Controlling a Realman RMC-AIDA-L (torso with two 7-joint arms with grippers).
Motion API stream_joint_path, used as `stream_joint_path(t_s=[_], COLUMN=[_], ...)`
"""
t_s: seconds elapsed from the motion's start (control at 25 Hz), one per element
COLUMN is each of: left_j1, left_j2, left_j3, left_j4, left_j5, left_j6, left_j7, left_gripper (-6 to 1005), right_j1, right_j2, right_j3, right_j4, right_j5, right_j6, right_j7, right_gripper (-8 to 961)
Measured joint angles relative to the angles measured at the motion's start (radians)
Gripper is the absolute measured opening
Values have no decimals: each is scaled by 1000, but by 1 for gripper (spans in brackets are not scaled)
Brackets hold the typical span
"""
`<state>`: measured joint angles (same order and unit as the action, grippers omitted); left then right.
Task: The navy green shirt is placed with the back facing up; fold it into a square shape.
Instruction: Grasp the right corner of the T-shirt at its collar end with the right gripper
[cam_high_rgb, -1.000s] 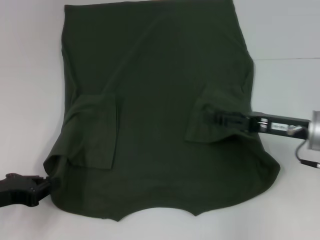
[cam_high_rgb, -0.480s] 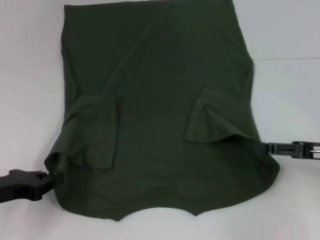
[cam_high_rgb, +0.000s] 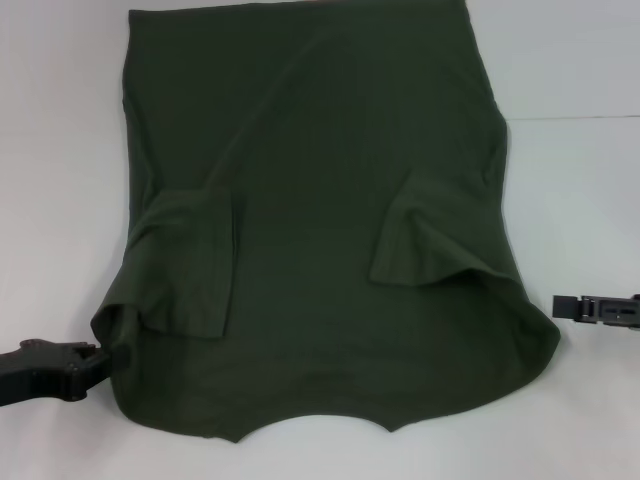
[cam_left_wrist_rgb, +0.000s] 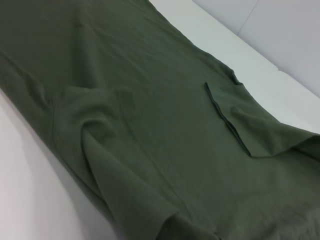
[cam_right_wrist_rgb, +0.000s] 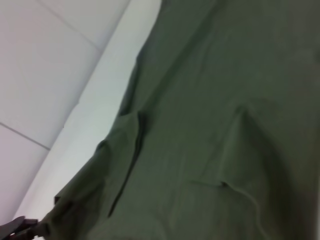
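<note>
The navy green shirt (cam_high_rgb: 310, 200) lies spread on the white table (cam_high_rgb: 585, 190) with its plain side up and the collar edge nearest me. Both short sleeves are folded inward onto the body, the left sleeve (cam_high_rgb: 190, 265) and the right sleeve (cam_high_rgb: 420, 245). My left gripper (cam_high_rgb: 97, 354) sits at the near-left shoulder corner, shut on the cloth edge, which stands slightly raised there. The right wrist view shows the left gripper (cam_right_wrist_rgb: 22, 227) at that same bunched corner. My right gripper (cam_high_rgb: 558, 308) hovers just off the shirt's right edge, apart from the cloth. The wrist views show the shirt (cam_left_wrist_rgb: 150, 125) (cam_right_wrist_rgb: 225, 125).
A seam line (cam_high_rgb: 575, 118) runs across the table on the right. Bare white surface lies to the left and right of the shirt and along the near edge below the collar.
My right gripper has left the folded right sleeve and drawn back rightward past the shirt's edge. The left gripper has barely shifted at the near-left corner.
</note>
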<state>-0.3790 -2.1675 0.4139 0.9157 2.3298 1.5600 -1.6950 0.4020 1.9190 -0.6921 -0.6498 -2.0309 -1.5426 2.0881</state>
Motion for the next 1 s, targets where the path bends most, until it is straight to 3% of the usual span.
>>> stream_joint_path(t_s=[0.36,0.84,1.0], left_j1=[0,-7,-9], left_j2=[0,2,3], left_j3=[3,3,3], left_j4=[-4,-9,-9], left_j5=[0,0,1], left_j6=[-4,-9,-10], left_j7=[0,0,0], left_gripper=[41,41,40], right_j1=[4,54,62], right_j2=[9,55,61], right_j3=[29,22,27], right_j4=[-8,1,1], right_j5=[-100,-168,-187], right_j6=[54,105,114], right_j7=[15,15,15], right_gripper=[789,789,789])
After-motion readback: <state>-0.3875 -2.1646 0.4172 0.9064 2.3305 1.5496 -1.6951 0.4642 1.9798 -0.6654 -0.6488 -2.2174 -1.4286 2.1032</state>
